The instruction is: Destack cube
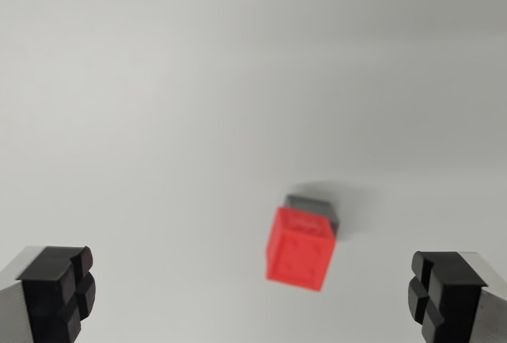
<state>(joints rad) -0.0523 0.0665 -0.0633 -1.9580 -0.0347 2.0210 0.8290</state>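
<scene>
Below my wrist camera, a pale grey-white table [198, 81] fills almost the whole view, plain and evenly lit. On it sits a red cube [299, 249], somewhat blurred, lying a little to the wrist view's right of centre and in the lower half of the picture. It is stacked on a grey cube [313, 203], of which only a strip of the far edge and one corner show behind and above the red one. The red cube covers most of it, and the pair is turned at a slight angle to my view, so that I see them corner-on instead of square. A soft shadow falls on the table beyond the grey cube.

My gripper [253, 295] is spread wide with nothing between its jaws. One black padded fingertip [59, 291] sits at the bottom corner on the wrist view's left, the other at the bottom corner on the wrist view's right, each backed by a light metal finger. The stack lies between the two fingertips as seen from here, nearer the one on the wrist view's right, and touches neither. Both pads look well apart from the cubes.
</scene>
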